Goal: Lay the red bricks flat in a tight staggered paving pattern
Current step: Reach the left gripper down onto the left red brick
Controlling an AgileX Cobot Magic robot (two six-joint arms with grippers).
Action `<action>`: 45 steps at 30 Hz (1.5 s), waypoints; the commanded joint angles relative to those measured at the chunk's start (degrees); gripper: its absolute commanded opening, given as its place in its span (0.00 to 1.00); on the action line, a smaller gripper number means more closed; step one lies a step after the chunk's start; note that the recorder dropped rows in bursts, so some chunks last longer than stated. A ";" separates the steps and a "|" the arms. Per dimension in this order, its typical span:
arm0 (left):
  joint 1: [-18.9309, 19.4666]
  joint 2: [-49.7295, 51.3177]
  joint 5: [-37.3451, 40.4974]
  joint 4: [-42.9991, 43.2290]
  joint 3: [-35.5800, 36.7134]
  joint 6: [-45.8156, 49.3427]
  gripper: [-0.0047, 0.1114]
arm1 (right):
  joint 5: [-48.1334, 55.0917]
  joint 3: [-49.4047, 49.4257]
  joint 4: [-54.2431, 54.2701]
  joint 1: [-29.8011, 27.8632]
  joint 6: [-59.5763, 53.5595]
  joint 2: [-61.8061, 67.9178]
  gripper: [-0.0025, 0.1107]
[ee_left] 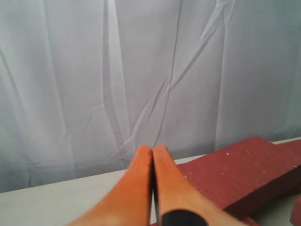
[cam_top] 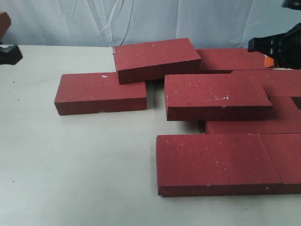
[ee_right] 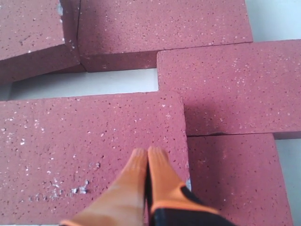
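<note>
Several dark-red bricks lie on the table. One brick lies flat at the left, and a tilted brick leans on its far end. The middle brick rests raised on its neighbours. Two front bricks lie flat, end to end. My right gripper is shut and empty, over the middle brick's right end. My left gripper is shut and empty, raised at the far left and facing the curtain, with the tilted brick beside it.
More bricks are packed at the back right. The white table spreads to the left and front. A pale curtain closes the back. A black part of the left arm shows at the left edge.
</note>
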 commanded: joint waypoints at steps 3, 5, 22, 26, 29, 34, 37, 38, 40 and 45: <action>-5.30 7.24 3.01 1.03 -4.45 -0.73 0.04 | -1.15 -0.18 -0.17 -0.22 -0.32 1.77 0.01; -6.85 9.28 3.12 1.03 -5.46 -0.73 0.04 | -1.15 -0.18 -0.17 -0.22 -0.32 1.87 0.01; -20.07 19.82 38.08 -1.22 -21.48 -3.83 0.04 | 2.47 -3.17 -1.94 -0.22 -0.32 1.85 0.01; -23.13 21.58 46.03 -2.69 -25.83 -3.83 0.04 | 4.34 -5.09 -2.07 -0.22 -0.32 1.85 0.01; -24.59 22.55 45.35 -4.50 -27.10 -3.73 0.04 | 3.64 -5.23 -2.07 -0.22 -0.42 1.85 0.01; -25.57 22.55 40.32 -5.99 -27.10 -3.73 0.04 | -0.39 -5.23 -1.71 -0.22 -0.42 1.85 0.01; -25.57 22.55 40.21 -5.99 -27.10 -3.73 0.04 | -2.56 -5.23 -1.34 -0.22 -0.42 1.85 0.01; -25.57 22.55 40.21 -5.99 -27.10 -3.73 0.04 | -2.68 -5.23 -1.34 -0.22 -0.42 1.85 0.01; -25.57 22.55 40.31 -7.17 -27.10 -3.73 0.04 | -2.67 -5.23 -1.22 -0.22 -0.42 1.85 0.01; -25.57 22.58 46.68 -9.24 -27.10 -3.73 0.04 | -0.55 -5.23 -0.32 -0.22 -0.42 1.85 0.01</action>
